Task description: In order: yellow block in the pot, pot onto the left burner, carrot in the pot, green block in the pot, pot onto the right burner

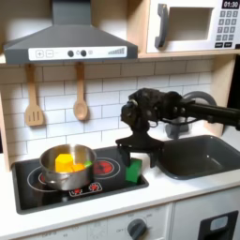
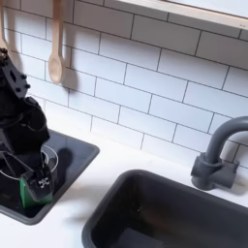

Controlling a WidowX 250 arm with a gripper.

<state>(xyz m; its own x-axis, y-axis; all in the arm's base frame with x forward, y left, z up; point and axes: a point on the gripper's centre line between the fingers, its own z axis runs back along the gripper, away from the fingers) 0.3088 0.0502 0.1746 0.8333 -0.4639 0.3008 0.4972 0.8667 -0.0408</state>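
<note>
Green block, small bright cuboid, stands upright at the black cooktop's right edge, directly beneath the black claw; jaws straddle it, whether clenched I cannot tell. Shiny steel pot lies toward the first exterior view's left, on the left burner, holding yellow and orange pieces.

A wooden slotted spatula and a wooden spoon hang on the wall above the cooktop.

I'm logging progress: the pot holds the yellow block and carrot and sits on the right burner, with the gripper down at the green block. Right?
Not quite. The pot, holding the yellow block and carrot, sits on the left burner in the first exterior view, not the right. The gripper is indeed down at the green block.
</note>
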